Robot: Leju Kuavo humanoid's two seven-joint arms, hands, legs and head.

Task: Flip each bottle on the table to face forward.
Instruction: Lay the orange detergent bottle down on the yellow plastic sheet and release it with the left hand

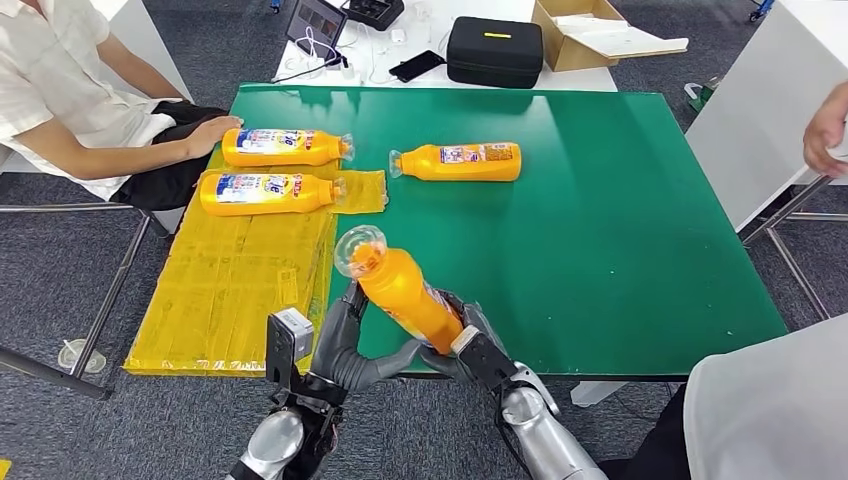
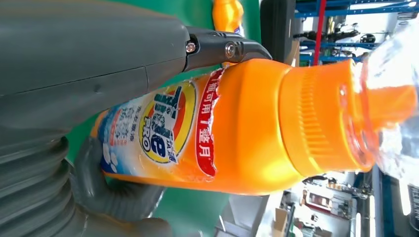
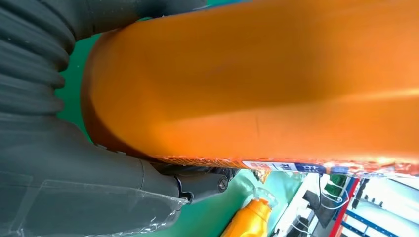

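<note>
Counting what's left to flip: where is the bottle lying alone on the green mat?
In the head view, the lone bottle lies mid-table on the green mat, right of the two bottles on the yellow sheet.

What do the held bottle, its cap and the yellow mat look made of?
Held bottle: likely glossy orange plastic, with soft highlights and a printed film label. Its cap: clear plastic, since the orange nozzle shows through it. Yellow mat: probably thin, shiny plastic sheeting or tape, judging by its wrinkles and strip seams. Both hands hold the bottle.

A lab or workshop — grey carpet floor [image 1: 60, 300], white work desk [image 1: 470, 78] strewn with a black zip case [image 1: 494, 50], cables, phone, and an open cardboard box [image 1: 590, 30].
</note>
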